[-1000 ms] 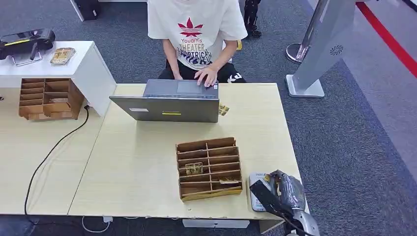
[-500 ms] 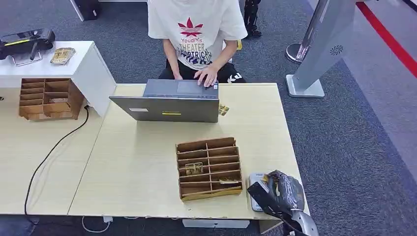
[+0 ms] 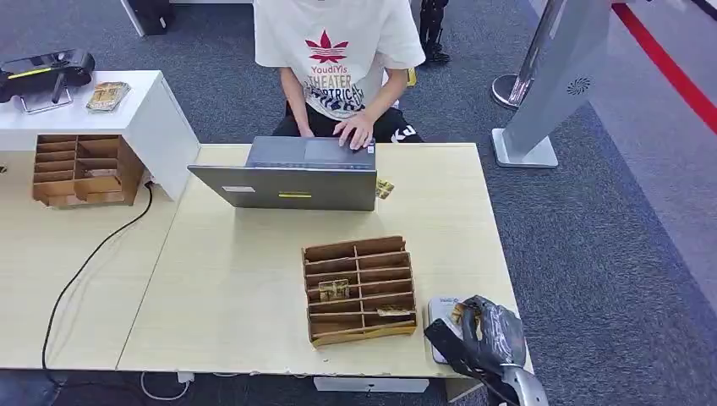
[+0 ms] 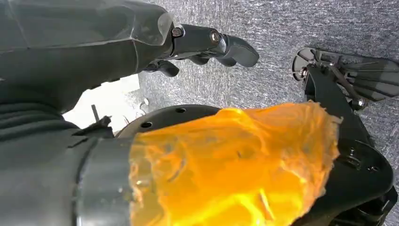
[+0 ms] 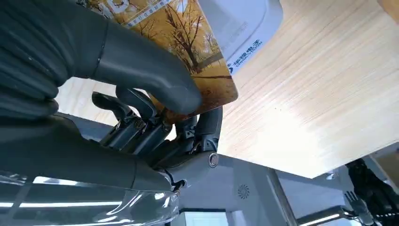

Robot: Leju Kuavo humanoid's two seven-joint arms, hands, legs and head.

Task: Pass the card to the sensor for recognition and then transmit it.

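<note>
With the right hand (image 3: pixel 489 331) pinching the card (image 5: pixel 188 52) over the white sensor (image 3: pixel 440 311) at the head view's lower right, I'd lower it flat (no tilting). The left hand's (image 4: pixel 207 44) fingers curl, holding nothing.

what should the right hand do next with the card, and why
Probably lower the card flat onto the white sensor. The right hand pinches it just over the sensor at the table's near corner, tilted rather than lying on it.
</note>
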